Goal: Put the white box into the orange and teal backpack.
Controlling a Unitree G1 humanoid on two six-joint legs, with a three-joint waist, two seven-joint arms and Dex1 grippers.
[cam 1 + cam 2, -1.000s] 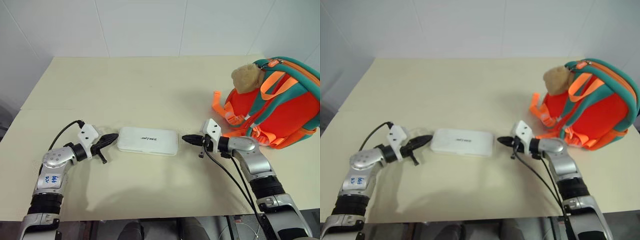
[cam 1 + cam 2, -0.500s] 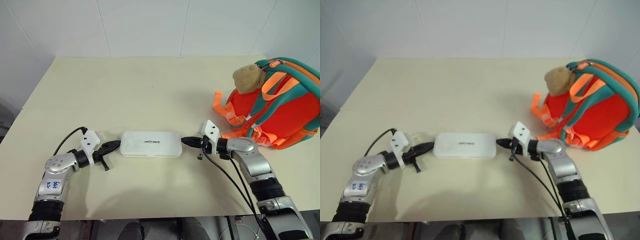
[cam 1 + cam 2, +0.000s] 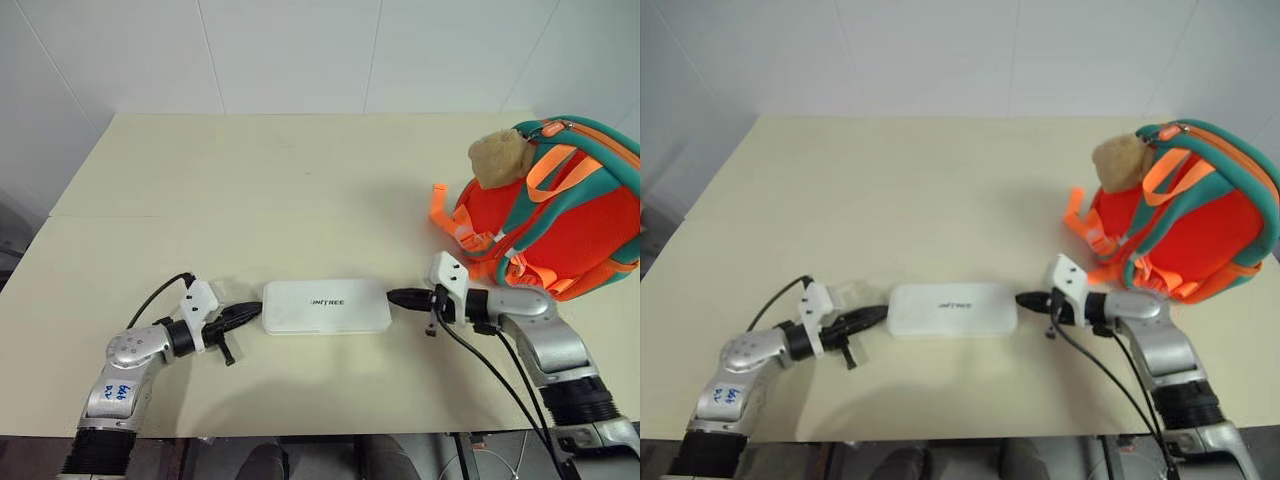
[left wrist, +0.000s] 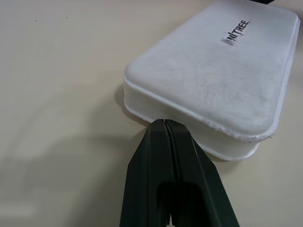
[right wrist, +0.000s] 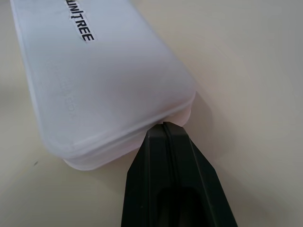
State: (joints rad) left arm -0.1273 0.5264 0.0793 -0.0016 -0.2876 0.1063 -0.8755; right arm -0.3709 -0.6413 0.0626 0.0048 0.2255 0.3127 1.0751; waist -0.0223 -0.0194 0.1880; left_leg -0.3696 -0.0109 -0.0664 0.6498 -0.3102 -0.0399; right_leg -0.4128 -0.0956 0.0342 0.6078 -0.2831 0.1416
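The white box (image 3: 326, 306) is lying flat on the cream table (image 3: 300, 180), lettered face up, between the two grippers. The left gripper (image 3: 250, 312) is being held level at the box's left short end, its two black fingers (image 4: 165, 156) pressed together with nothing between them; in the left wrist view the joined tips are seen meeting the lower edge of the box's end wall. The right gripper (image 3: 398, 297) is being held at the opposite short end, pointing toward the left gripper, its fingers (image 5: 168, 151) likewise closed on nothing; in the right wrist view the joined tips are seen against the lip at the box's corner. The box is thus being bracketed end to end by the two closed grippers and is gripped by neither.

The orange and teal backpack (image 3: 560, 225) is standing on the table beyond and outboard of the right gripper, well apart from the box and near the table's right edge. Its teal-trimmed top is turned upward, and orange webbing straps (image 3: 445, 215) are trailing from its side toward the right gripper. A tan plush toy (image 3: 500, 155) is resting against the backpack's upper side. Whether the backpack's opening is unzipped cannot be told.

A black cable (image 3: 160, 295) is looping from the left wrist, and another is running along the right forearm.
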